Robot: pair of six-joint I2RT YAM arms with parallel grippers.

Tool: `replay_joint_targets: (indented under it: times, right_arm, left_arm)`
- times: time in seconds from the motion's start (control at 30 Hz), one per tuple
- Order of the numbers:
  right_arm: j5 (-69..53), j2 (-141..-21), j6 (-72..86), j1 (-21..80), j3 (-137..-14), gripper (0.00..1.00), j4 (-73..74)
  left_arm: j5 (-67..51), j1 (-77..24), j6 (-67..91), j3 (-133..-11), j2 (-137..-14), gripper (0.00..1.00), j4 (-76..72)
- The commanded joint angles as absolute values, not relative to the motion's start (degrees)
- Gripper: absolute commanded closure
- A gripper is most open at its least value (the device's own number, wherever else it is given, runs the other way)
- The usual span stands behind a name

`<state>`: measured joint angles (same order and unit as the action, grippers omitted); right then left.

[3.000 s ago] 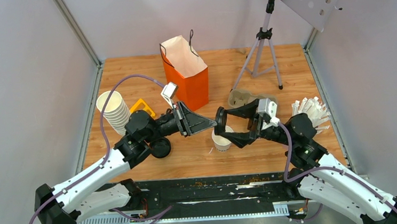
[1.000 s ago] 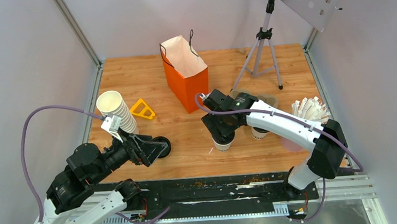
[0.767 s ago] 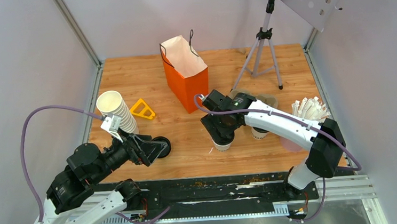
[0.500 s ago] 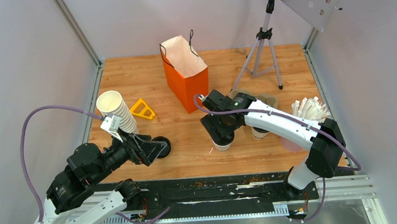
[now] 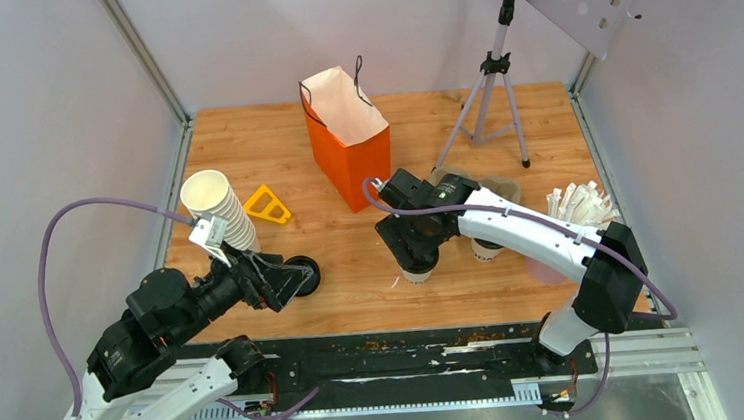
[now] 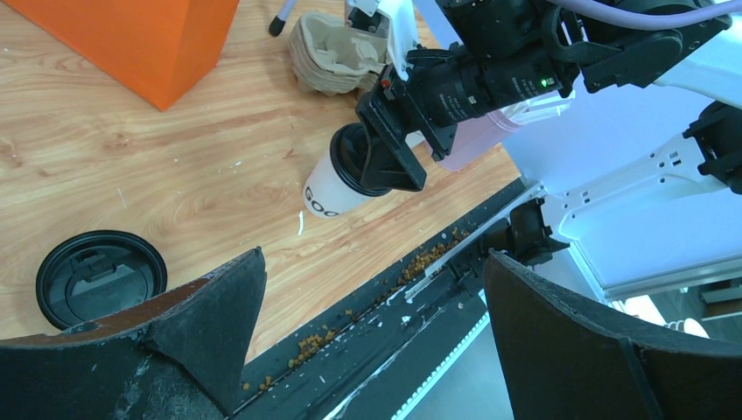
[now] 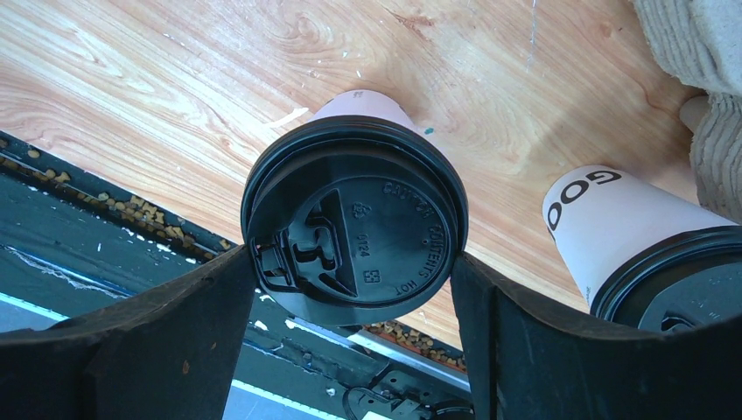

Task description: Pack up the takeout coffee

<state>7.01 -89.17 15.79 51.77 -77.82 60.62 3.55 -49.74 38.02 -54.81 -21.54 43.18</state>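
Takeout coffee [image 7: 354, 223]: a white paper cup with a round black plastic lid, upright on the wood-grain table [image 5: 354, 282] near its front edge. The right gripper [image 7: 353, 255] straddles the lid, tips at its rim (clamped or just beside, we cannot tell). A second lidded cup [image 7: 643, 254] stands just beside. Only the right wrist view gives us the lid's embossed lettering and sip tab. The left wrist view shows the cup's black side lettering, a loose black lid [image 6: 101, 278] lying flat, and the left gripper [image 6: 376, 350] gaping wide and empty. The top view alone shows the orange bag [image 5: 348, 147] with its mouth open and the stack of lidless cups [image 5: 216, 210].
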Motion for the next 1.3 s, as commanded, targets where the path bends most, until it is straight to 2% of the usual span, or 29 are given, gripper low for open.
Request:
replay_joint_targets:
  times: [0.0, 1.0, 1.27]
  right_arm:
    - [7.7, -88.2, 16.6, 52.3, -80.3, 0.19, 61.2]
    - [8.7, -90.5, 15.6, 52.3, -75.6, 0.16, 57.1]
    - [8.2, -87.7, 15.9, 52.3, -78.1, 0.14, 59.2]
  left_arm:
    - [4.3, -49.7, 36.8, -56.4, -21.6, 0.0, 43.3]
    - [4.4, -49.7, 36.5, -56.1, -22.1, 0.0, 43.5]
    - [4.4, -49.7, 35.9, -56.2, -24.1, 0.0, 44.4]
